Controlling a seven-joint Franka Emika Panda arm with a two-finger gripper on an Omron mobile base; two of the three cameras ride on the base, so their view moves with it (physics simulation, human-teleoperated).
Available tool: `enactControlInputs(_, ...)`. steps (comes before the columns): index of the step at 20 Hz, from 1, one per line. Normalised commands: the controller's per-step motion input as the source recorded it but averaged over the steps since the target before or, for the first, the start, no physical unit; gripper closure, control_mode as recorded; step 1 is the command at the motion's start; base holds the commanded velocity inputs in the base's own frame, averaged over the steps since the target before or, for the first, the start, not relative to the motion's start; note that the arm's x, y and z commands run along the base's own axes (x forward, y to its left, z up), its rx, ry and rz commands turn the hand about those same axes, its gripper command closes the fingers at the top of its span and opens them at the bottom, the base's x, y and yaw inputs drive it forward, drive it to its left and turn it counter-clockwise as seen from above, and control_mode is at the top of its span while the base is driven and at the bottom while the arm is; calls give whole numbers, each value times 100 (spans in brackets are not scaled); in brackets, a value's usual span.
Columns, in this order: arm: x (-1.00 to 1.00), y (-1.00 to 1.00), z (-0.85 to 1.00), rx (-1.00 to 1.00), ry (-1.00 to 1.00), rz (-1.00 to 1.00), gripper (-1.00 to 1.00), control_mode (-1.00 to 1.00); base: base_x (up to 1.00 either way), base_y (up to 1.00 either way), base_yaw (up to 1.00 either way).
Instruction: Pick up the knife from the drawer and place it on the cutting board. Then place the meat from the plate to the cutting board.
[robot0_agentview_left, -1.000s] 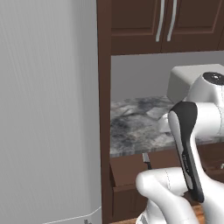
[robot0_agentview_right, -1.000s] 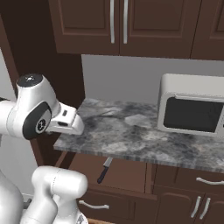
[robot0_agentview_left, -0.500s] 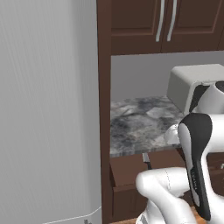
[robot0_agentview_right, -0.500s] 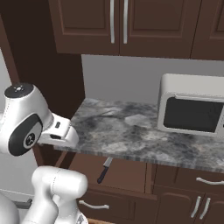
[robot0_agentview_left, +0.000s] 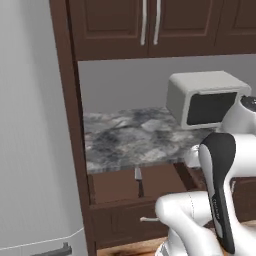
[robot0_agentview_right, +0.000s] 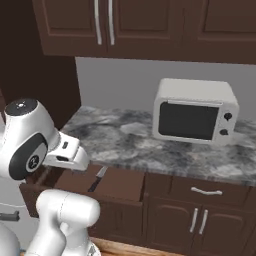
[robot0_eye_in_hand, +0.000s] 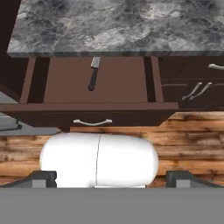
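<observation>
Grey marbled counter (robot0_eye_in_hand: 118, 24) overhangs the drawer (robot0_eye_in_hand: 89, 111), pulled out. Knife (robot0_eye_in_hand: 93, 73) lies flat on the drawer floor, blade toward the counter, handle toward the drawer front, well ahead of the fingers (robot0_eye_in_hand: 41, 178). Fingers spread wide apart, holding nothing. Microwave (robot0_agentview_right: 196, 110) stands on the counter.

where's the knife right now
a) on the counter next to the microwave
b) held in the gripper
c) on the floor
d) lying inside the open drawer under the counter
d: the knife lies flat on the bottom of the pulled-out drawer, blade pointing back under the marble counter, with nothing gripping it.
</observation>
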Motion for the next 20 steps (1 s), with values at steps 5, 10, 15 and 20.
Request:
enactControlInputs(5,0,0,0,0,0,0,-100,100,-71,-100,6)
enactControlInputs(10,0,0,0,0,0,0,-100,100,-3,-100,37)
enactControlInputs(15,0,0,0,0,0,0,-100,100,0,-79,63)
enactControlInputs(20,0,0,0,0,0,0,-100,100,12,-22,79)
